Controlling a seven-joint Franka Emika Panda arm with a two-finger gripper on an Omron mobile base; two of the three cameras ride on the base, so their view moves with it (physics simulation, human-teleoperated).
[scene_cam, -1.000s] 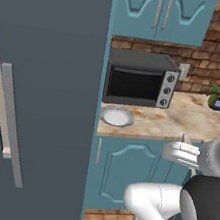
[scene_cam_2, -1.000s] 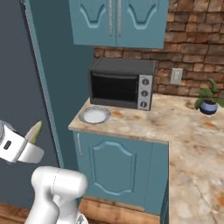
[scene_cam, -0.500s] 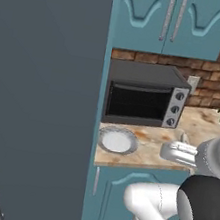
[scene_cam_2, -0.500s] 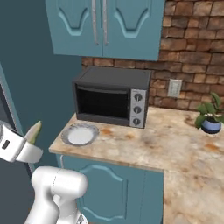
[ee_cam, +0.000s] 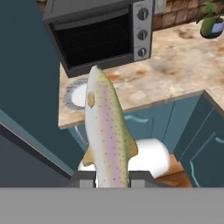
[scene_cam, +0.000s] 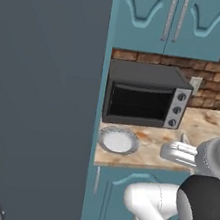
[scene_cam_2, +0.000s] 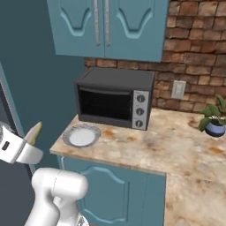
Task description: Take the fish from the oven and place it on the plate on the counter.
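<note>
Tool (ee_cam: 113, 178) jaws pinch the fish (ee_cam: 107, 131) by its tail end in the hand view, the two dark tips standing on either side of the body while the speckled, pink-striped fish runs straight out ahead of them, head farthest away. Beyond the fish's head lies the plate (ee_cam: 75, 95), round and pale, resting on the tan speckled desk (ee_cam: 175, 70). Just past the plate stands a dark toaster oven (ee_cam: 103, 33) with three knobs down its front, and far off to one side a small potted plant (ee_cam: 212, 19) sits on the same desk. Teal cabinet fronts (ee_cam: 162, 120) hang below the desk edge.

From the left base view, the tool (scene_cam: 181, 153) reaches out pale and level above the desk (scene_cam: 152, 139), with the plate (scene_cam: 118, 140) near it on the side of the tall dark grey panel (scene_cam: 43, 96), and the toaster oven (scene_cam: 147, 95) just behind that plate.

From the right base view, the fish (scene_cam_2: 34, 132) shows as a pale tan tip rising from the white hand, held off the desk's (scene_cam_2: 145, 148) edge. The plate (scene_cam_2: 81, 135) lies near it on the desk corner, with the toaster oven (scene_cam_2: 114, 102) just behind and the potted plant (scene_cam_2: 214, 119) well apart by the brick wall (scene_cam_2: 196, 53).
</note>
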